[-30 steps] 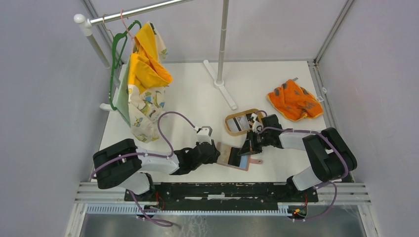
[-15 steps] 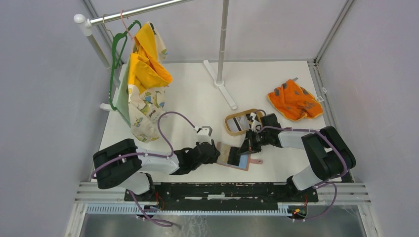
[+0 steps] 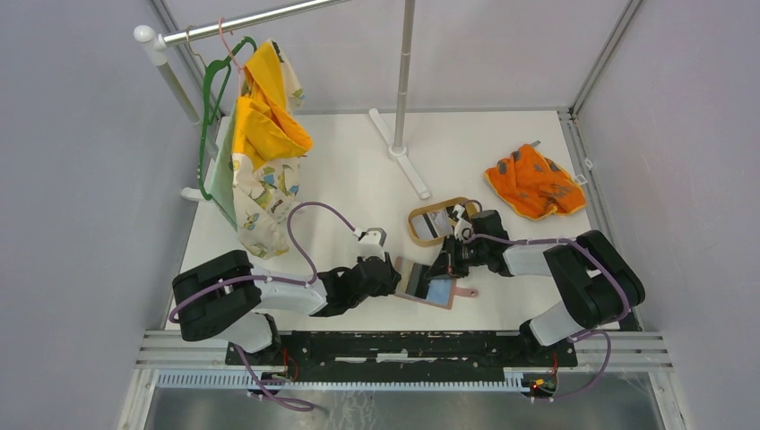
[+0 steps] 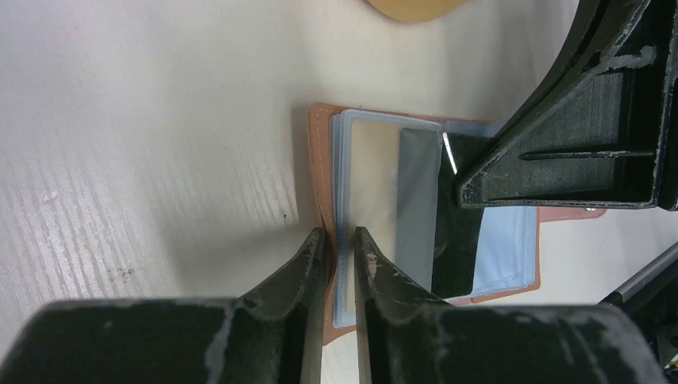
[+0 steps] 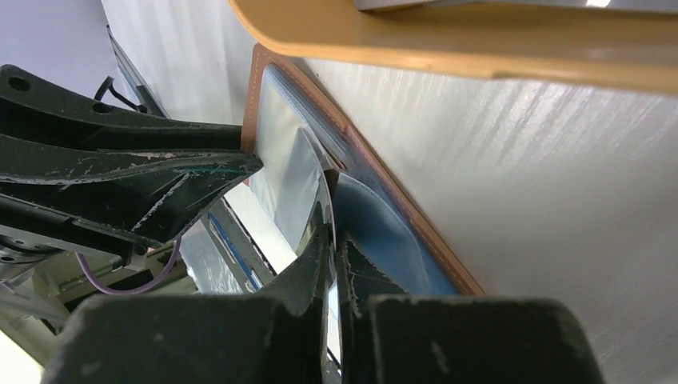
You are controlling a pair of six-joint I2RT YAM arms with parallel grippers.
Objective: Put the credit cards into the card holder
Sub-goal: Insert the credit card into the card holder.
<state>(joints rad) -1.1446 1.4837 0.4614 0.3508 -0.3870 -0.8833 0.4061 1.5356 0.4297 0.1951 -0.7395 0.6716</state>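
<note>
The white table (image 3: 341, 179) carries a clothes rack (image 3: 251, 20) at its far left, hung with yellow and patterned garments (image 3: 264, 152). An orange patterned cloth (image 3: 533, 182) lies at the far right. Near the middle sits the oval light-wood tray (image 3: 414, 226) with other credit cards (image 3: 439, 222) in it. Just near of the tray, the reddish-brown card holder (image 3: 421, 282) lies open on the table, blue-grey pockets up and strap tab to the right. A dark credit card (image 4: 452, 232) sits across its pockets, its left part under a clear sleeve. The left gripper (image 4: 340, 240) has its fingers almost together, pinching the holder's left edge. The right gripper (image 5: 332, 224) comes in from the right, fingers closed thinly on the dark card's edge.
</note>
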